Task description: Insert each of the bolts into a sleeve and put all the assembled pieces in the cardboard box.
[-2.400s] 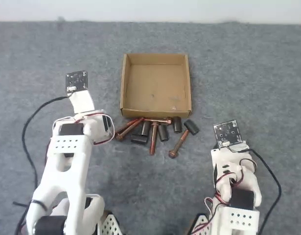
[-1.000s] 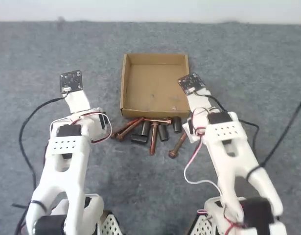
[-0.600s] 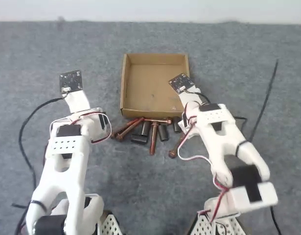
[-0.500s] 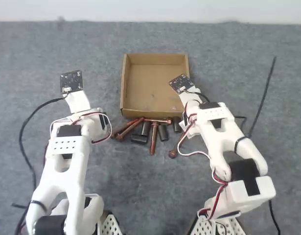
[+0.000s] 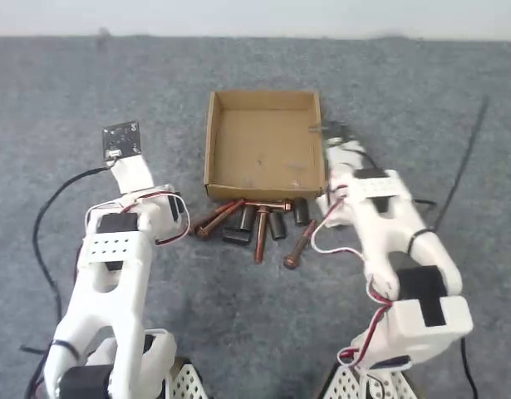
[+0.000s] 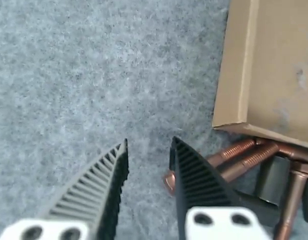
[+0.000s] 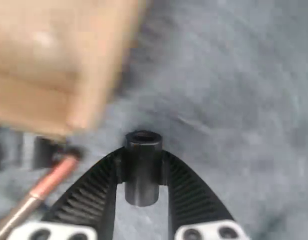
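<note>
High view first: the grey carpet (image 5: 421, 91) takes up most of what you see. The cardboard box (image 5: 263, 141) sits open and bare at the middle of its far side, so nothing is assembled or delivered yet. The left arm (image 5: 114, 249) stands at the box's left, the right arm (image 5: 384, 224) at its right. That puts the loose parts between them, within reach of either.

Just in front of the box's near wall lies the heap: copper bolts (image 5: 260, 226) fanned out, with black sleeves (image 5: 277, 224) lying among them and touching them.

In the left wrist view, your left gripper (image 6: 147, 146) hangs over the carpet with its fingers a narrow gap apart and nothing between them. One bolt head (image 6: 169, 181) lies just beside a finger, which I read as lining up for that bolt.

In the right wrist view, your right gripper (image 7: 142, 155) is clamped on one black sleeve (image 7: 142, 175) beside the box's corner, away from the heap. The sleeve's open bore points out past the fingertips, likely so a bolt can be fed straight in.
</note>
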